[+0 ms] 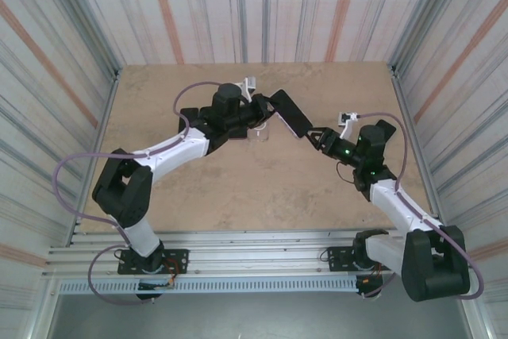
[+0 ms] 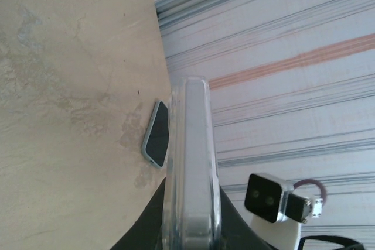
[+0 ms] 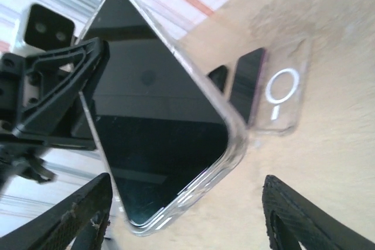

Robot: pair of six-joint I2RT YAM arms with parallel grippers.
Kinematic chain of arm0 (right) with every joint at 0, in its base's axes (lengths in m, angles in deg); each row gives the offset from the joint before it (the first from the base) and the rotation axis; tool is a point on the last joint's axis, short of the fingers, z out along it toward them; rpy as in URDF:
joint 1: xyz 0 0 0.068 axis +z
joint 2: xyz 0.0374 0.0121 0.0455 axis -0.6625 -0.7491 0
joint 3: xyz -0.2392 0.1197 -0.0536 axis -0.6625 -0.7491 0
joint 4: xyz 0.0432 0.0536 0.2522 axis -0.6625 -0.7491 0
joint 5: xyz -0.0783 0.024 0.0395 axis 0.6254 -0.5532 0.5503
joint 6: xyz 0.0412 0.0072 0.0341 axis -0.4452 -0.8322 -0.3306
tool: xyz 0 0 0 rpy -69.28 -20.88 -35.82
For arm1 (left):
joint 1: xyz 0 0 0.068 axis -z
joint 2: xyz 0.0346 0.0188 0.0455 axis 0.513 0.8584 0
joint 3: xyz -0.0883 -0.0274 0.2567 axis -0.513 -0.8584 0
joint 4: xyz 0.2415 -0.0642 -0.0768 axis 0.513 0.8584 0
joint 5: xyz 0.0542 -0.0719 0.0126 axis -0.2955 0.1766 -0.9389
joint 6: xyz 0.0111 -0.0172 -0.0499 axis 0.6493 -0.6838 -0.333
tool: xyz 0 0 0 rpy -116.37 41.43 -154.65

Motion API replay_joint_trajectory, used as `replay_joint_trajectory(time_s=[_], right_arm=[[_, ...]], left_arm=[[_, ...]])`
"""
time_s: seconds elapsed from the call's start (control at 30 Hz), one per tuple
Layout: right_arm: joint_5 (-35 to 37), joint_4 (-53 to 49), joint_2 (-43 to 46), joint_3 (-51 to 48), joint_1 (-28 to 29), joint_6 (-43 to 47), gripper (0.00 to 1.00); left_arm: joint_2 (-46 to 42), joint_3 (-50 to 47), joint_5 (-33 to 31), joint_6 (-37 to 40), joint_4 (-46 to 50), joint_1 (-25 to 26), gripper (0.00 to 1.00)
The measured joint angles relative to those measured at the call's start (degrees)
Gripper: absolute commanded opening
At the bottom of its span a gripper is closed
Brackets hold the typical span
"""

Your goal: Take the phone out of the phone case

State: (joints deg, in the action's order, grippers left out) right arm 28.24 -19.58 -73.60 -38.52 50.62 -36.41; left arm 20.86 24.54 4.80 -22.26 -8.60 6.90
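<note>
A dark phone (image 1: 290, 113) in a clear phone case (image 3: 234, 144) is held in the air above the table's middle. My left gripper (image 1: 263, 109) is shut on its far end. The left wrist view shows the case (image 2: 190, 144) edge-on, squeezed between the black fingers (image 2: 146, 226). My right gripper (image 1: 316, 139) stands open at the phone's near lower corner. In the right wrist view that corner (image 3: 176, 203) hangs between the two fingertips (image 3: 82, 221), with clear gaps on both sides. The phone's screen (image 3: 152, 121) faces the right wrist camera.
On the table under my left gripper lie a second dark phone (image 3: 249, 83) and an empty clear case with a white ring (image 3: 282, 89), seen faintly from above (image 1: 258, 134). Striped walls close in the table on three sides. The wooden tabletop (image 1: 238, 196) is bare toward the front.
</note>
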Motion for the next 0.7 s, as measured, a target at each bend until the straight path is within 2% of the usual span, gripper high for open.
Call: replay_joint_trajectory(time_s=[0.2,0.4,0.7], right_arm=[[2.0,9.2,0.8,-2.7,3.8,-9.6,0.45],[3.3,15.5,0.7,-3.4,4.4,-15.7,0.3],[2.8,22.0,1.5,-3.6,3.2,-22.9,0.16]], left_arm=[[-1.4,-2.5,-3.6,-3.1,-5.0,1.0,0.0],[-1.5,-2.9,-5.1,-5.9,-8.9,1.9,0.0],[-1.5,-2.9,-7.0,-11.1,-13.9,2.4,0.0]])
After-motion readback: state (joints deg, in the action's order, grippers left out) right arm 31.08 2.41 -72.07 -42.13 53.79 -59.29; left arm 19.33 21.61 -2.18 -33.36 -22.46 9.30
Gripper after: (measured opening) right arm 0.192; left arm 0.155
